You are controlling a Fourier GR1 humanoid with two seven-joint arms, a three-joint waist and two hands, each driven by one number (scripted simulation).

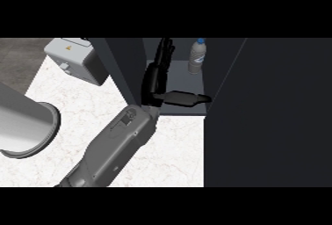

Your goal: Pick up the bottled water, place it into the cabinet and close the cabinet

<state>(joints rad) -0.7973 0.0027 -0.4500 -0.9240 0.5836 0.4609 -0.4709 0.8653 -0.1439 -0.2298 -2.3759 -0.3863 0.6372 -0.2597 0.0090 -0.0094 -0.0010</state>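
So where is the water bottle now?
The bottle stands upright at the back of the open cabinet, top centre-right of the head view, just right of the hand.

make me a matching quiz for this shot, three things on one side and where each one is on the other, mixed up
Things
1. clear plastic water bottle
2. black hand on the grey forearm
3. light grey box

Places
A. outside, left of the dark cabinet
B. standing upright at the cabinet's back
C. open, reaching into the cabinet, apart from the bottle

Pairs: 1-B, 2-C, 3-A
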